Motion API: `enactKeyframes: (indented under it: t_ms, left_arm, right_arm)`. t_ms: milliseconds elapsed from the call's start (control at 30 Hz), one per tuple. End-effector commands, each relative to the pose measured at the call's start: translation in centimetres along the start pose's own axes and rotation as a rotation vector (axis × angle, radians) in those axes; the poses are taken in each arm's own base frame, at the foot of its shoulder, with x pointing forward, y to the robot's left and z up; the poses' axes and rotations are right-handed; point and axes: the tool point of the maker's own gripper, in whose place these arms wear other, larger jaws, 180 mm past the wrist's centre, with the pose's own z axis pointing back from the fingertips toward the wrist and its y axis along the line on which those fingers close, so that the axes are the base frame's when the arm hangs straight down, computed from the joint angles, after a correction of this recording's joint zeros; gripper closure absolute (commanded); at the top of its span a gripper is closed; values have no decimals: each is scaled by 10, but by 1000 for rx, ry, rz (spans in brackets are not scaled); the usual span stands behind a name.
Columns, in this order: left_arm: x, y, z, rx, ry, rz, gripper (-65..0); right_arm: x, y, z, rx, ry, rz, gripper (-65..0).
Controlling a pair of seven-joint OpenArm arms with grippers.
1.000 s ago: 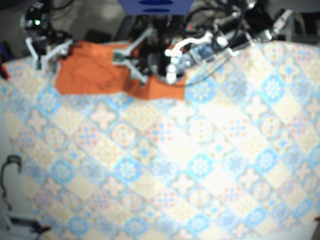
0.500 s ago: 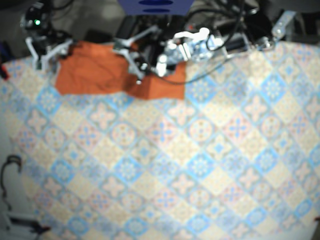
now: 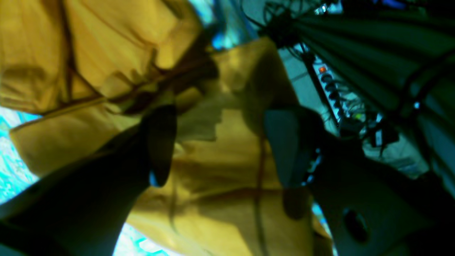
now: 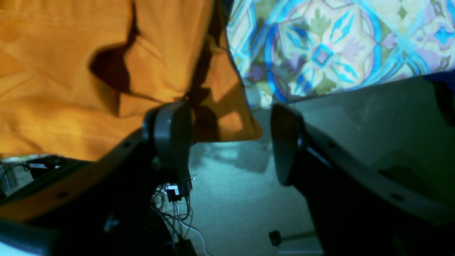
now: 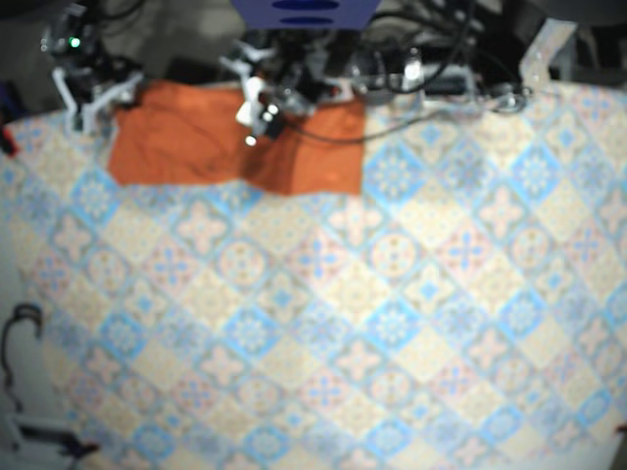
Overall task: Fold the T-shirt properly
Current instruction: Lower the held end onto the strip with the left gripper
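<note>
The orange T-shirt (image 5: 196, 147) lies rumpled at the far edge of the patterned tabletop (image 5: 411, 313), with its long axis running side to side. The left hand (image 3: 222, 145) hovers directly over the soft, creased cloth, jaws wide apart and holding nothing. The right hand (image 4: 227, 142), equally open and empty, sits at the shirt's end corner, which pokes between its fingers.

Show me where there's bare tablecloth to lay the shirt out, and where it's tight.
Bare tablecloth runs from the lower hem of the T-shirt to the near edge, and right of the shirt too. Crowded: the far edge, where the open left pincer hangs over the shirt, the open right pincer is by its corner, and cables trail.
</note>
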Motion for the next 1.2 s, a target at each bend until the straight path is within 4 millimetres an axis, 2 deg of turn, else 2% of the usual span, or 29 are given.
enactKeyframes:
  t_ms: [0,133,333,433,767,867,1067,1167]
  left_arm:
    - [5,22,8,62,-6,-15,-416]
    - [4,31,11,81,-6,-23,-416]
    - [1,61,21,142,11,-48,-416]
    - [7,72,25,167,3,-58,-416]
    - [5,94,34,213,8,-78,-416]
    - [11,96,35,220,-19,-83,-416]
    - [25,95,45,239,-85,-94,-416]
    - [32,86,41,220,-107,-85,-414]
  right_arm:
    - [7,-5,3,-10,-25,10,-345]
    - [6,-5,3,-10,-22,10,-345]
    - [6,-5,3,-10,-19,10,-345]
    - [5,-4,3,-9,-18,8,-345]
    - [3,1,2,0,-18,-10,-345]
    - [13,3,-1,3,-39,-13,-345]
    - [12,3,-2,4,-35,-17,-345]
    - [19,4,-4,6,-52,-19,-345]
